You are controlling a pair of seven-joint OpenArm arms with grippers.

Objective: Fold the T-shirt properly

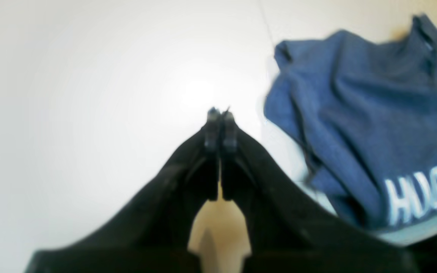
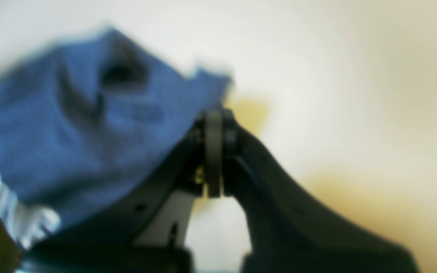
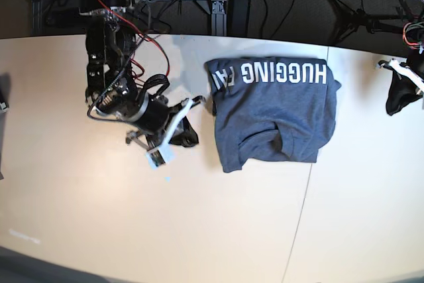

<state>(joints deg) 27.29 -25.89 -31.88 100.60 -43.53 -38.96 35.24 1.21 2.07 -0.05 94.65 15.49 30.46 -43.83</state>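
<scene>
Right gripper [image 2: 214,113]: closed tight, dark pads flat together, nothing pinched between them. Moves just beside the left edge of the T-shirt [image 3: 275,114]; tip and cloth do not touch. Probably on the move between grasps, or after letting go of a fold, since no cloth sits in the jaws.

Left gripper [image 1: 220,112]: likewise closed and empty, black fingers meeting at a narrow point. Sits at the far right of the scene, well apart from the shirt, over bare table [image 3: 199,230]. Likely kept out of the way so as not to snag the fabric.

Between the two arms, toward the far side of the table: the T-shirt, lying flat in a rough rectangle. Heathered blue-grey knit, soft and matte, with shallow creases across the body. White block lettering, "HUGGING FA", in a band along the far edge, reading upside down from the base view. Near the near edge, a tucked flap and a dark pocket of shadow where layers overlap. Left edge slightly ragged, corners not square.

Looks partly folded: sides seemingly brought in, a tidier lengthwise fold perhaps yet to come.

Underneath: pale, smooth tabletop, faintly glossy, with one thin seam running near to far at the right.
</scene>
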